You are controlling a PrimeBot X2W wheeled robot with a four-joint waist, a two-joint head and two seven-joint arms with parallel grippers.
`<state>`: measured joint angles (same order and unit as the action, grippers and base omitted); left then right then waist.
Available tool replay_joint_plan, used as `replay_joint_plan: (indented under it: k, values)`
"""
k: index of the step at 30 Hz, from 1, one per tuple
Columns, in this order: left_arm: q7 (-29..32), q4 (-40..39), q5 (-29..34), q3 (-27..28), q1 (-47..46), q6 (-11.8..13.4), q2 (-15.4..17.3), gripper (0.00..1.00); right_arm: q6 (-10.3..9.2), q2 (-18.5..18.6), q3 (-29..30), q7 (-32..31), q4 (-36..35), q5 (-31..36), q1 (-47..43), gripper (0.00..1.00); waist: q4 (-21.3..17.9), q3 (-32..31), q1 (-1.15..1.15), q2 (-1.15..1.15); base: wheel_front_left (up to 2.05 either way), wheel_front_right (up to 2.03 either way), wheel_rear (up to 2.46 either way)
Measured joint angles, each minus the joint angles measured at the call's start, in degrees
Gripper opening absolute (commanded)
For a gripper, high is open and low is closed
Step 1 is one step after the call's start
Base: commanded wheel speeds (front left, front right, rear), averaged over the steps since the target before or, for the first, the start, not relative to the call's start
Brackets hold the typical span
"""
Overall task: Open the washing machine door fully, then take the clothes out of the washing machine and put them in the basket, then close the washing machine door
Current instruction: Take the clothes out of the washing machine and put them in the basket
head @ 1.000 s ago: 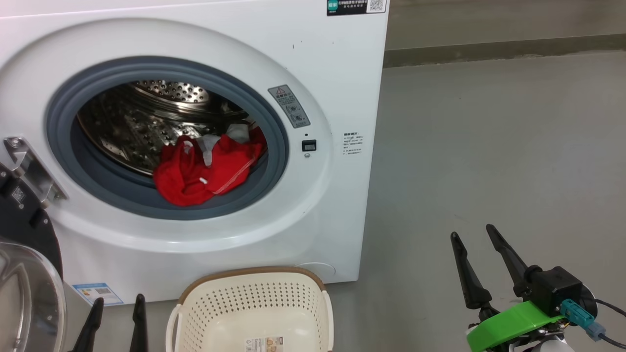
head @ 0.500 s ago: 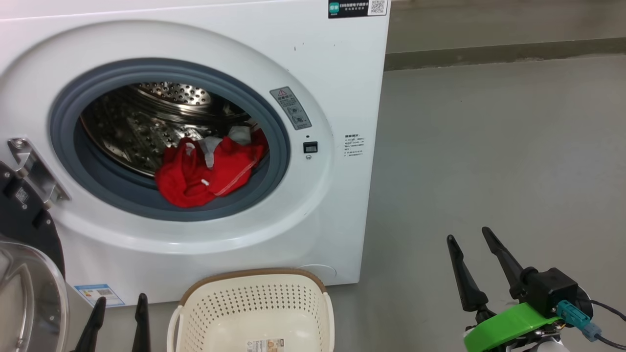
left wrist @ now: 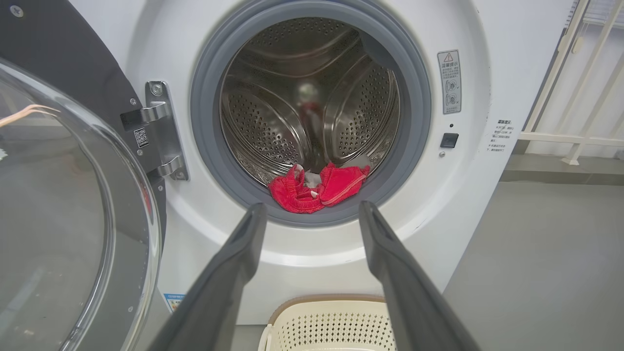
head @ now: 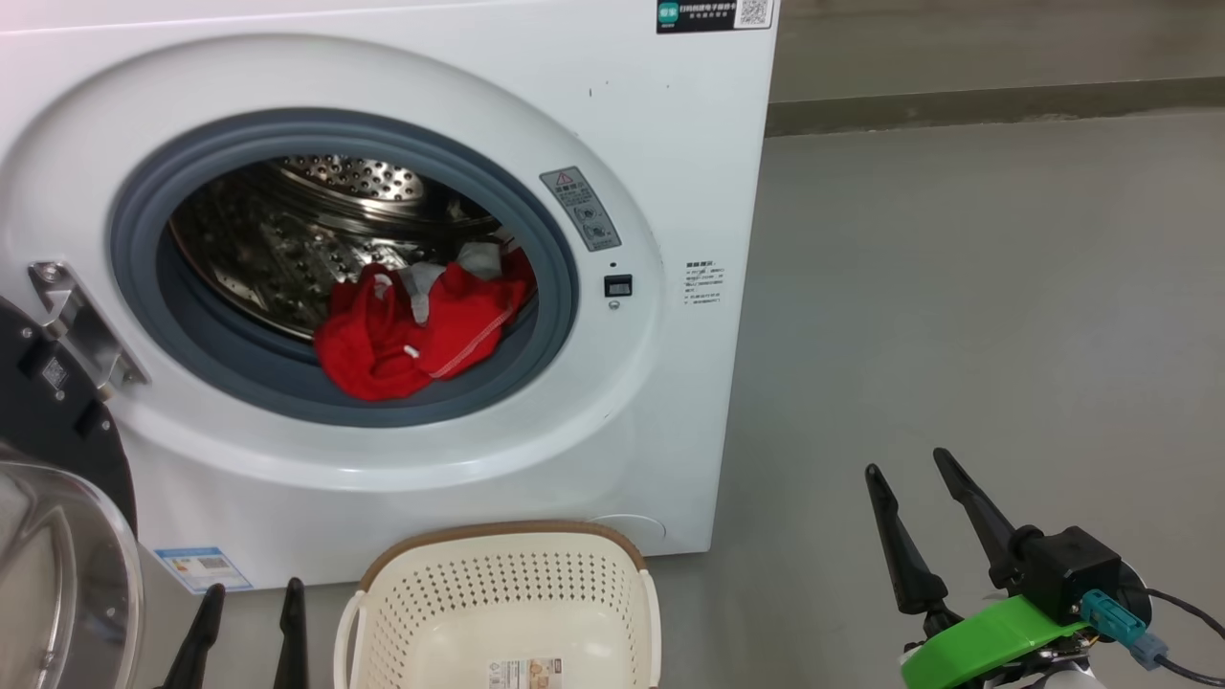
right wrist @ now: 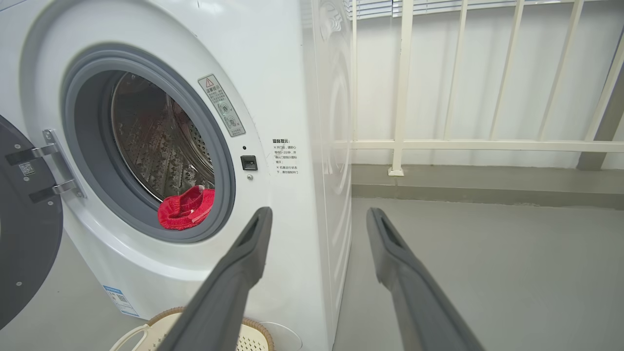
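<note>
- Right now the washing machine (head: 670,191) stands on the grey floor (head: 957,287).
- Its door (head: 48,431) is swung wide open to the left and hangs on a metal hinge (head: 81,325). The door's glass bowl (head: 57,574) bulges out at the lower left.
- The clothes (head: 421,330) are inside the washing machine. They make a red bundle with bits of white, lying at the front of the shiny drum (head: 287,230) and partly on the grey ring (head: 545,239).
- The basket (head: 498,586) sits on the floor just in front of the washing machine, below the drum. A paper sticker (head: 522,673) lies on its bottom.
- The left gripper (head: 254,598) is low, just left of the basket. Its two dark fingers are apart and hold nothing. In the left wrist view they point at the drum.
- The right gripper (head: 907,461) is over the floor, to the right of the washing machine and well away from the clothes. Its fingers are apart too, and they hold nothing.
</note>
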<state>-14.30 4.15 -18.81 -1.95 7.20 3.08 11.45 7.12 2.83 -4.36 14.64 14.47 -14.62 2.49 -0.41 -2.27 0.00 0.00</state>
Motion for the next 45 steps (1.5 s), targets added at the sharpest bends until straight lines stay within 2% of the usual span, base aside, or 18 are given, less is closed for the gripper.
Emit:
replay_joint_plan:
  k: [12,23,30,39,45]
  values:
    - [0.7,2.1,-0.7,-1.0,-6.5,-0.7,0.5,1.0,0.0,0.0,0.1,0.0,-0.6,0.0,0.0,1.0,1.7,2.4,0.0,0.0,0.0,0.0,0.0]
    - [0.6,6.5,-0.9,-2.3,-18.0,-1.6,0.3,1.0,0.0,0.0,1.5,0.0,-2.9,0.2,3.5,1.0,3.2,8.8,0.0,0.0,0.0,0.0,0.0]
    - [0.5,12.5,-0.9,-3.5,-27.5,-3.6,-0.3,1.0,0.0,0.0,1.9,0.0,-4.2,1.1,6.5,1.0,4.1,14.0,0.0,0.0,0.0,0.0,0.0]
    - [0.0,20.8,-0.9,-3.7,-39.1,-4.7,-1.6,1.0,0.0,0.1,2.4,0.0,-5.0,2.3,9.8,1.0,5.0,20.1,0.0,0.0,0.0,0.0,0.0]
    - [-0.2,26.4,-1.3,-3.4,-46.7,-7.1,-1.4,1.0,0.0,0.1,2.3,0.0,-5.3,2.7,12.0,1.0,5.2,23.7,0.0,0.0,0.0,0.0,0.0]
